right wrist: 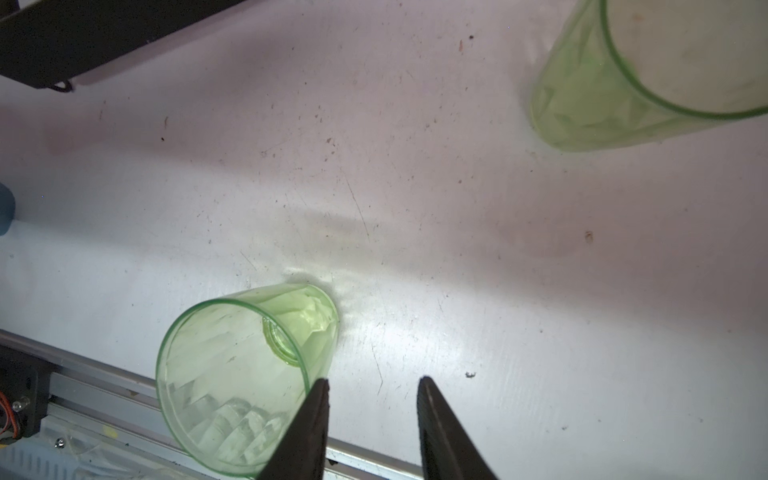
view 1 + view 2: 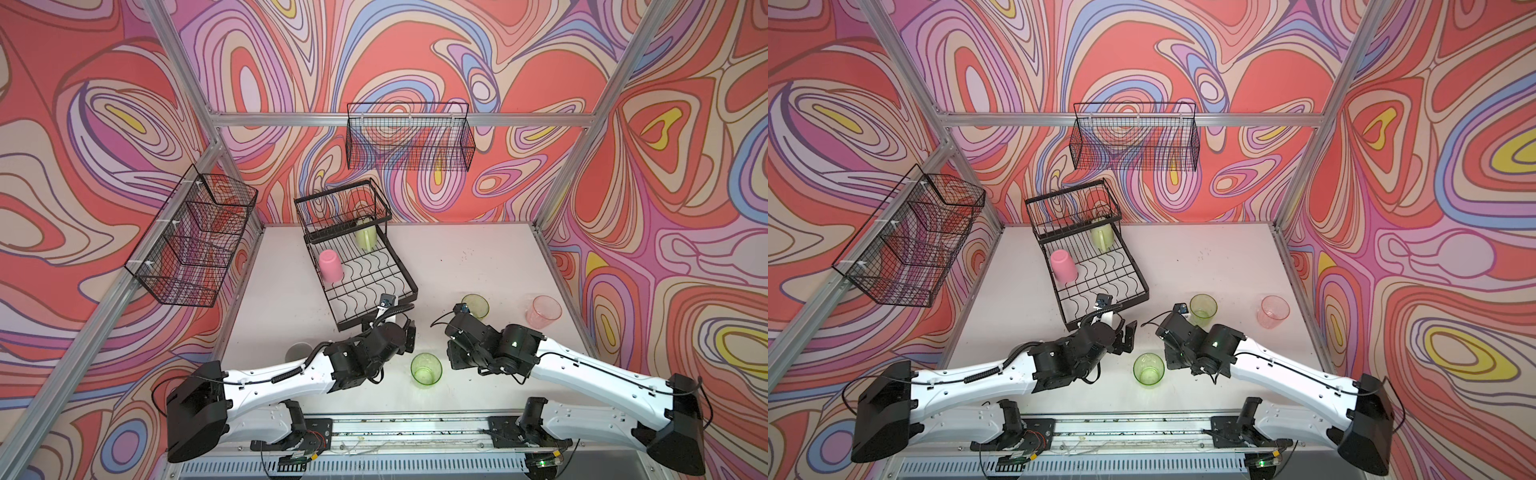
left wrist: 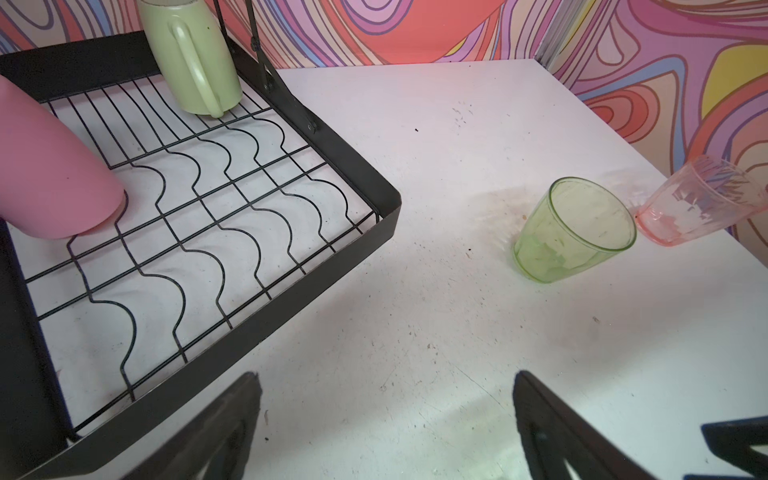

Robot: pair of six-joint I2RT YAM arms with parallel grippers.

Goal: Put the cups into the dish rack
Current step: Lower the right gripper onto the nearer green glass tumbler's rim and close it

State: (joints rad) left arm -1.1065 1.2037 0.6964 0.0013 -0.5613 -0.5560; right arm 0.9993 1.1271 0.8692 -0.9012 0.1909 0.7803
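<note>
Two cups already stand in the dish rack, which sits at about 11 o'clock on the table. The opaque pink tumbler is mouth down at the lower tray's 9 o'clock edge. The yellow-green mug is at its 12 o'clock end, tucked under the raised upper basket.

Four more cups are on the table. The near green tumbler stands upright at 6 o'clock, between the two grippers. The right gripper hangs at its 3 o'clock side. In the right wrist view its jaws are a little apart with only bare table between them. One finger crosses in front of the tumbler's rim — whether it touches cannot be told. The left gripper hovers at the tumbler's 11 o'clock, just off the rack's near corner, jaws spread wide and holding nothing.

The far green tumbler stands upright at 3 o'clock, right behind the right wrist, which hides part of its rim in a top view. The clear pink tumbler is farther out at 3 o'clock, near the table's edge. The sixth cup, at 8 o'clock, shows only a slice of rim — the left arm covers the rest.

Two black mesh baskets hang on the walls above the table, one at 9 o'clock and one at 12 o'clock.
</note>
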